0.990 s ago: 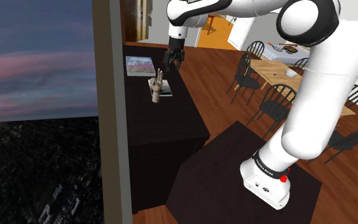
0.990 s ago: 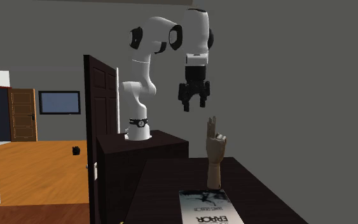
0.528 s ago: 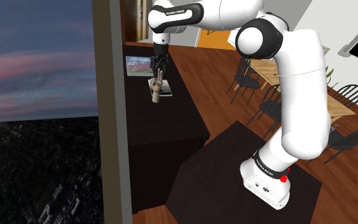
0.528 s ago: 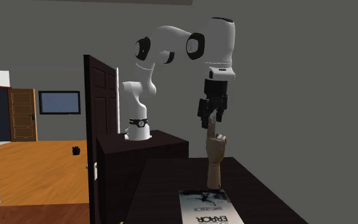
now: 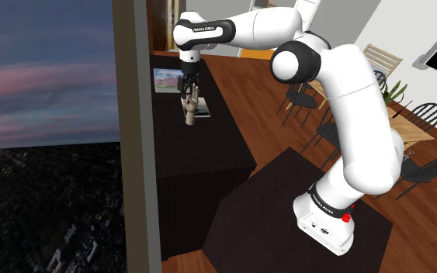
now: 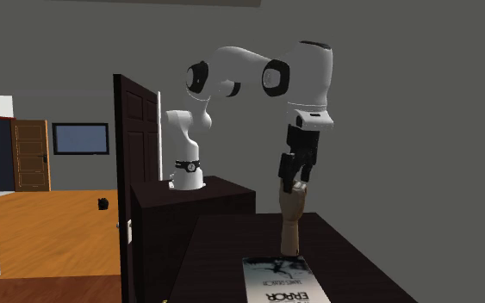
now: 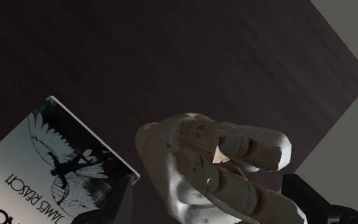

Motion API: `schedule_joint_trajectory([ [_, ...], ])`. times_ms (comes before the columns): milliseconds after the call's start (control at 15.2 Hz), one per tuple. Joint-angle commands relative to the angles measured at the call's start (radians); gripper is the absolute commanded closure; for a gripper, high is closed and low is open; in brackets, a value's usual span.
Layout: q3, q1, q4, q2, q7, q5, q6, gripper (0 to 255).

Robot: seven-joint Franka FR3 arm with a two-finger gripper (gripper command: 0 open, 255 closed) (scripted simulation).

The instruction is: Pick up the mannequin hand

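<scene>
And down it comes: the gripper (image 6: 294, 182), hanging well above a second ago, has dropped straight onto the mannequin hand (image 6: 291, 219), which stands upright on the dark table (image 6: 352, 258) just behind the book (image 6: 275, 280). The jaws are apart, straddling the pale raised fingers, one black finger (image 7: 317, 200) close beside the palm, and nothing is clamped yet. The approach looks finished; what is left is to close and lift.
</scene>
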Motion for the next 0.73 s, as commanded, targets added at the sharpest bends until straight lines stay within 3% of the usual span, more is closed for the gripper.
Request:
schedule_joint_trajectory([
  [0, 0.000, 0.000, -0.009, 0.016, -0.003, 0.001, 0.025, 0],
  [132, 0.000, 0.000, -0.009, 0.016, -0.003, 0.001, 0.025, 0],
  [198, 0.000, 0.000, -0.008, 0.016, -0.002, 0.000, 0.024, 255],
  [660, 0.000, 0.000, -0.008, 0.015, -0.002, 0.000, 0.024, 255],
])
